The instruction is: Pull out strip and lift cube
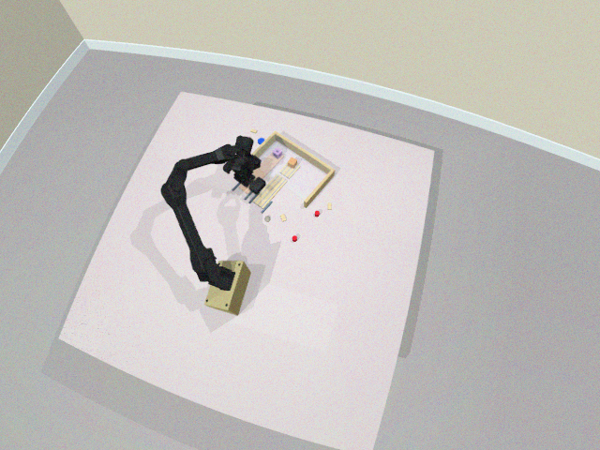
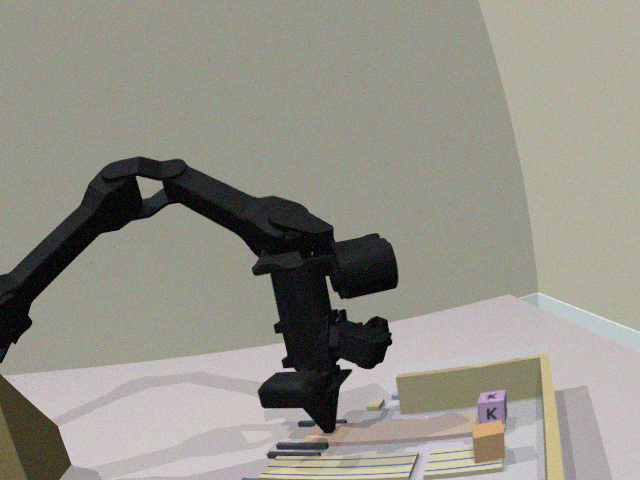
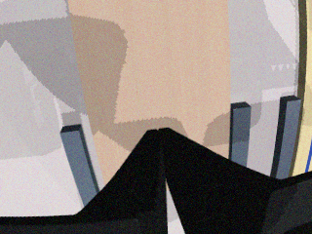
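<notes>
The closed fingers (image 1: 247,180) (image 2: 328,428) pinch nothing, sitting over the plain strip (image 1: 267,167) (image 2: 403,429) (image 3: 171,63), which runs lengthwise away from them toward the purple cube (image 1: 277,153) (image 2: 491,409).

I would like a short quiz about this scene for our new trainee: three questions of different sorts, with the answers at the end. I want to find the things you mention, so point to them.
1. Which letter is on the purple cube (image 1: 277,153) (image 2: 491,408)?
2. True or false: the striped strip (image 1: 271,191) (image 2: 341,466) is in one unbroken piece with the part under the orange cube (image 1: 292,162) (image 2: 488,441).
3. Fill in the blank: the gripper (image 2: 328,430) (image 3: 159,139) is over the ____-coloured strip (image 2: 392,431) (image 3: 171,63), its fingers closed together.

Key: 1. K; 2. False, a gap separates them; 3. peach.
</notes>
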